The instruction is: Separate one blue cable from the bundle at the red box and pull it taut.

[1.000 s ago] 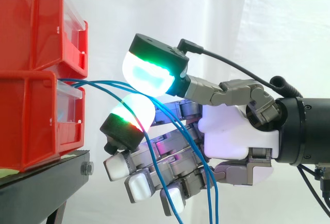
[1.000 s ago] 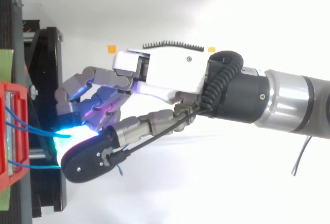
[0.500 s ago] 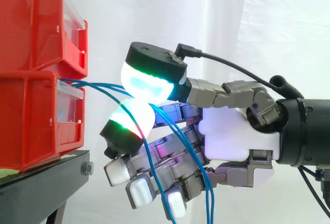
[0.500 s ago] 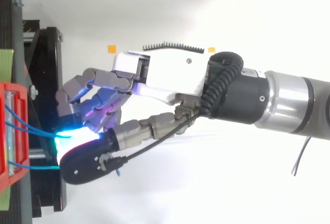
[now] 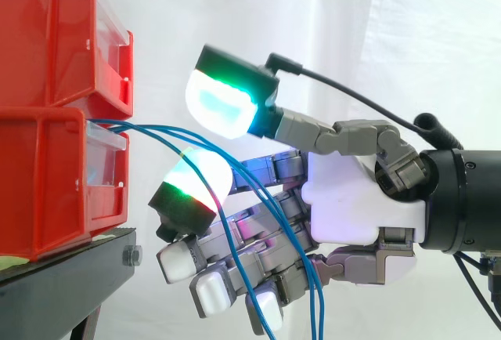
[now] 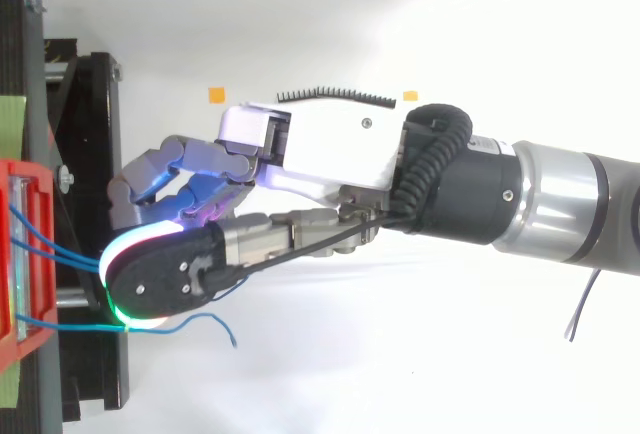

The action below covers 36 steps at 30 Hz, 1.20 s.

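Pretty tight on the bin side. The robot hand [image 5: 356, 199] sits just off the front of the two stacked red plastic bins [image 5: 47, 187], with its fingertips near the edge of the black metal stand [image 5: 63, 285] but not touching it. There's plenty of open room above and to the right, just white curtain [image 5: 407, 34] back there.

The bundle of thin blue cables [image 5: 156, 131] comes out of the lower bin's front. It runs through the gap between the glowing thumb pad [image 5: 223, 105] and the finger pad [image 5: 196, 177] below it, then droops slack across the other fingers [image 5: 211, 289] and off the bottom edge. The thumb pad is lifted clear of the finger pad, so nothing's pinched. The hand is loosely spread with its fingers half bent.

From above, the thumb covers the spot where the strands cross, so I can't tell them apart there. The bins are cut off by the left edge. One loose blue end [image 6: 225, 329] curls out beside the thumb. The arm comes in level from the right.
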Each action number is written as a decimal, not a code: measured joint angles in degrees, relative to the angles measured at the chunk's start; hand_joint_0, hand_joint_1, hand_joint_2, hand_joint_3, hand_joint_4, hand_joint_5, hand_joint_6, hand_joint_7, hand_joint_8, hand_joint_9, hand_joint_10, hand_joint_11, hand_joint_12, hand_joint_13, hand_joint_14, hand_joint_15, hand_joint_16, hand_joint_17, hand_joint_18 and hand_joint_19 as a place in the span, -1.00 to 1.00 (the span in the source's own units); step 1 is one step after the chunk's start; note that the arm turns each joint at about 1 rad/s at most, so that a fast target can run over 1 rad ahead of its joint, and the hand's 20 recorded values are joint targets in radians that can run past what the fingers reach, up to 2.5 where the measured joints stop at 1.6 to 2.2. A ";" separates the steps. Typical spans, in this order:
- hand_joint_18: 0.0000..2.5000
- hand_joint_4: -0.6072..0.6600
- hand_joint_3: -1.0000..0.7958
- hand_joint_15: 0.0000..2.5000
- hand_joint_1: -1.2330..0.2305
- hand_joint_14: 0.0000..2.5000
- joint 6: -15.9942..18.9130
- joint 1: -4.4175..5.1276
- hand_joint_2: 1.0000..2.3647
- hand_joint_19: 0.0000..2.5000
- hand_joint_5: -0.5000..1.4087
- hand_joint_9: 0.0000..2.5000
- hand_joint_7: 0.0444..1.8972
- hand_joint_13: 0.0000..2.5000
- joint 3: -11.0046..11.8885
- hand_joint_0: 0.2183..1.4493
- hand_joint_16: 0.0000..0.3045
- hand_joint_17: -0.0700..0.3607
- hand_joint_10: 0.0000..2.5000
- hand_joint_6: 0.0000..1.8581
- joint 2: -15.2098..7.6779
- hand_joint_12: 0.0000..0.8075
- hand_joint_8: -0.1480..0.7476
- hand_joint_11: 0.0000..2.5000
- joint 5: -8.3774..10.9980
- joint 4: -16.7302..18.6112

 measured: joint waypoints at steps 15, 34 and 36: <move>-0.19 0.40 -0.38 -0.53 -0.53 -0.99 -0.62 0.30 -0.99 -0.48 -0.70 -0.26 0.16 -0.28 -0.07 -0.18 -0.65 -0.11 -0.99 -0.05 0.00 0.00 0.23 -0.31 0.67 0.07; -0.17 0.46 -0.44 -0.53 -0.35 -0.99 -2.44 1.20 -1.00 -0.49 -0.68 -0.23 0.11 -0.27 -0.70 -0.50 -0.63 -0.09 -0.99 -0.05 0.07 0.02 0.26 -0.29 1.30 -0.59; -0.17 0.47 -0.44 -0.54 -0.30 -0.99 -2.42 1.21 -1.00 -0.48 -0.68 -0.22 0.12 -0.27 -0.70 -0.52 -0.63 -0.09 -0.99 -0.05 0.07 0.02 0.27 -0.31 1.31 -0.91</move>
